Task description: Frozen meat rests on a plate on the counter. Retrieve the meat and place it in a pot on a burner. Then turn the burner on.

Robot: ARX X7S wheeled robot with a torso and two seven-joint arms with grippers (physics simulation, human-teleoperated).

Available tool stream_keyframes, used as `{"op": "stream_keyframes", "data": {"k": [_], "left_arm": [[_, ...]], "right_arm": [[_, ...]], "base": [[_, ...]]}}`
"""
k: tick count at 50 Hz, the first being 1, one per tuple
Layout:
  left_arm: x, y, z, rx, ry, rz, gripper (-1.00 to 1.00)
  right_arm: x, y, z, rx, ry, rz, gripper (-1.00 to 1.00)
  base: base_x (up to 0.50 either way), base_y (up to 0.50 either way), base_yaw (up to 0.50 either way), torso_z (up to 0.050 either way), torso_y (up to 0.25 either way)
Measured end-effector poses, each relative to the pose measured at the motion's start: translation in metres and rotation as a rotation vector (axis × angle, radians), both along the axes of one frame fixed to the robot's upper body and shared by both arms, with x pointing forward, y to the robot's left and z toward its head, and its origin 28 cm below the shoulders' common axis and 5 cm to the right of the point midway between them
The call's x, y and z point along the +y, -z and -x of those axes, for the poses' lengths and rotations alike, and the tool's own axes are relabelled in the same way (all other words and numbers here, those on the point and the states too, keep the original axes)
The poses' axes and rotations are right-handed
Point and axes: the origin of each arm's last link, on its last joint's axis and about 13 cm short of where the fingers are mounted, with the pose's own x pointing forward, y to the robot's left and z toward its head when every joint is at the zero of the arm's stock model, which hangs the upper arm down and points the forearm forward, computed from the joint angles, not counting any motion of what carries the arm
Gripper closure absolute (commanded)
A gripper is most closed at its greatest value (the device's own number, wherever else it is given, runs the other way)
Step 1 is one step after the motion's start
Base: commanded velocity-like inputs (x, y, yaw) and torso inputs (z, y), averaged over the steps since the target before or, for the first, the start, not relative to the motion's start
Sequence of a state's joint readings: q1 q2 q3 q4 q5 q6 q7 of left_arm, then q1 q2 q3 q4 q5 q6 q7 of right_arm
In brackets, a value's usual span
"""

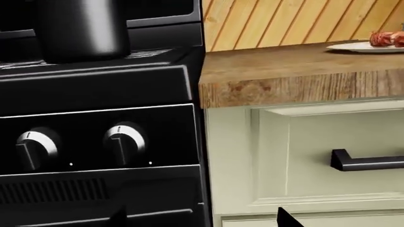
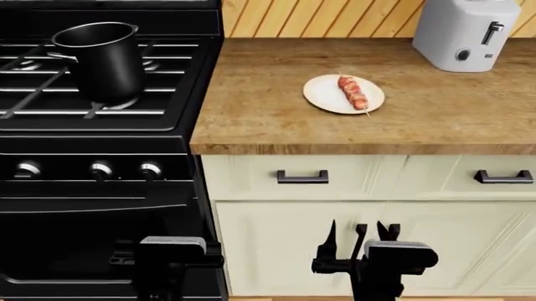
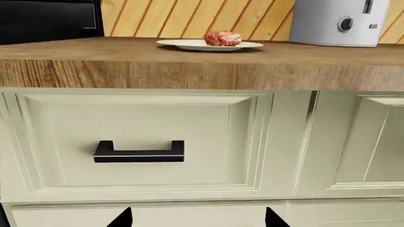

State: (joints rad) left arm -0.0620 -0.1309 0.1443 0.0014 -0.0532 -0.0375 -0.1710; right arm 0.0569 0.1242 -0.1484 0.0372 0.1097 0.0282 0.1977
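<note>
Nothing is done yet: the meat (image 2: 353, 92) lies on the plate (image 2: 322, 94) on the worktop (image 2: 260, 106), well above and beyond the right gripper (image 2: 362, 233), which hangs wide and empty; the left gripper (image 2: 172, 246) is probably open too, its jaws barely showing. The pot (image 2: 100, 59) waits on the stove, burner unlit

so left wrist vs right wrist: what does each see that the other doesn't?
Left wrist only: the black pot on the stove and two stove knobs on the front panel. Right wrist only: the toaster at the back of the counter. Both: the plate with the meat on the wood counter, a cream drawer front with a black handle, and the slatted wooden wall behind.
</note>
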Motion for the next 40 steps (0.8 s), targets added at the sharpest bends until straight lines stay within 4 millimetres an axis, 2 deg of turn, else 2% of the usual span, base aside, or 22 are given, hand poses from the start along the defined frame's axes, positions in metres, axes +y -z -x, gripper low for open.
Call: {"op": "stream_keyframes", "data": {"k": [4,9,24,33,40], "left_arm": [[0.002,-0.012,-0.004,-0.003,0.016,0.011,-1.0],[0.004,-0.031,-0.012,0.0,0.051,0.026,-1.0],[0.005,-0.101,-0.034,-0.01,0.2,0.067,-1.0],[0.008,-0.144,-0.04,-0.053,0.279,0.068,-1.0],[0.011,-0.174,-0.043,-0.088,0.312,0.105,-1.0]], "right_arm": [[-0.001,-0.012,-0.002,-0.017,-0.002,0.015,-1.0],[-0.002,-0.037,-0.008,-0.048,-0.02,0.04,-1.0],[-0.012,-0.135,-0.019,-0.14,-0.135,0.121,-1.0],[-0.018,-0.195,-0.015,-0.15,-0.192,0.144,-1.0],[-0.022,-0.229,-0.012,-0.138,-0.202,0.174,-1.0]], "base": [[0.0,0.0,0.0,0.05,0.0],[0.0,0.0,0.0,0.05,0.0],[0.0,0.0,0.0,0.049,0.0],[0.0,0.0,0.0,0.002,0.0],[0.0,0.0,0.0,0.0,0.0]]}}
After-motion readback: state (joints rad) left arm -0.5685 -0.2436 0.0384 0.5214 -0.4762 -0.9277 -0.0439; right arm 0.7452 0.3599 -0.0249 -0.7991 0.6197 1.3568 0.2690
